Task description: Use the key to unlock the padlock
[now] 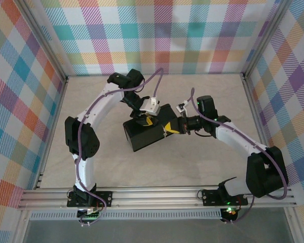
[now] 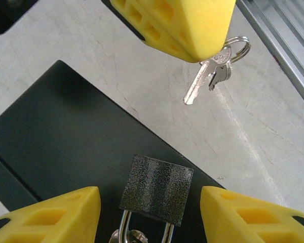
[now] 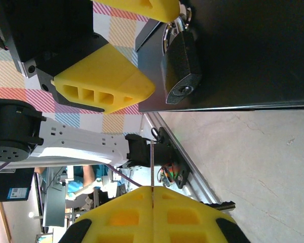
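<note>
In the top view, a black box point(image 1: 142, 136) sat in the middle of the table point(image 1: 192, 167). The left gripper point(image 1: 145, 120) was over the box, a little above the middle of the picture. The right gripper point(image 1: 168, 129) was just beside the box's right edge.

In the left wrist view, the padlock point(image 2: 157, 188) lay flat on the box at the bottom middle. Its dark, bumpy body pointed up the picture. Its shiny loop point(image 2: 122, 228) ran off the bottom edge. The left gripper's two yellow fingers point(image 2: 55, 217) stood apart, one in the lower left corner and one in the lower right. The padlock was between them with a gap on each side, so they were not squeezing it.

At the top of that view, the right gripper's fingers were pressed together on the key point(image 2: 196, 85). The key stuck out under their tip and pointed down and to the left, over the grey table. It did not touch the padlock. A second key point(image 2: 220, 75), a shorter one, and a ring point(image 2: 240, 46) sat beside it.

In the right wrist view, the right gripper's fingers were at the bottom middle, clamped tight, with the thin edge of the key poking up between them. The padlock was in the upper middle, at the edge of the box. Its round keyhole point(image 3: 181, 91) faced down toward the key. There was open space between the key and the keyhole. One left finger was to the left of the padlock, and the other was at the top edge by the loop.
</note>
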Controlling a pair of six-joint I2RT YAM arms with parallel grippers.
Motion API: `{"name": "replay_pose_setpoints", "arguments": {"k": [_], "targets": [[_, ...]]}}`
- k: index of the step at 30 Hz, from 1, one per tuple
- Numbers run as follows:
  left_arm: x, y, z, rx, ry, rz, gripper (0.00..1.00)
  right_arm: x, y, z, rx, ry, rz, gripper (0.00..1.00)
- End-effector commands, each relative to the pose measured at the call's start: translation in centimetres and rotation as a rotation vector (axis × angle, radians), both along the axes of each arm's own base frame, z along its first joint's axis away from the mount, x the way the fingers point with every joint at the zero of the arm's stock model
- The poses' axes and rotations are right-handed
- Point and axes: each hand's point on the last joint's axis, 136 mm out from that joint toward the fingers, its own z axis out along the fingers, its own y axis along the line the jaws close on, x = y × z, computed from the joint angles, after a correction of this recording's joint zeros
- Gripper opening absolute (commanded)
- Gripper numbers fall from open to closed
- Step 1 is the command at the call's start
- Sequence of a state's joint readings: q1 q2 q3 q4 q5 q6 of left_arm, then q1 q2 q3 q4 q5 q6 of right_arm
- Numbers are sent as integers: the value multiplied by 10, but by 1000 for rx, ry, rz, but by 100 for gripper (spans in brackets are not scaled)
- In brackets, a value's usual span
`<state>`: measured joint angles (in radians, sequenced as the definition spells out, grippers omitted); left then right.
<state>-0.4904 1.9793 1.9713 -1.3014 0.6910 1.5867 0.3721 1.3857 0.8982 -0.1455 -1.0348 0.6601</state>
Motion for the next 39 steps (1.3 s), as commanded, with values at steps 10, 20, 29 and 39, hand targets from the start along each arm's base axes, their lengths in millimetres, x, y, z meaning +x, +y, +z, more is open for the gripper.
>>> {"name": "replay_pose_setpoints", "arguments": {"k": [10, 20, 29, 39], "targets": [[-18, -11, -24, -5, 39, -79, 51, 7, 3, 6, 24, -24, 31, 0], [-24, -10, -16, -18, 38, -95, 38, 8, 5, -1, 27, -11, 59, 0], [-26, -12, -20, -30, 46, -112, 36, 16, 8, -5, 16, 2, 63, 0], [-25, -6, -18, -57, 43, -107, 35, 23, 10, -11, -7, 28, 62, 0]]}}
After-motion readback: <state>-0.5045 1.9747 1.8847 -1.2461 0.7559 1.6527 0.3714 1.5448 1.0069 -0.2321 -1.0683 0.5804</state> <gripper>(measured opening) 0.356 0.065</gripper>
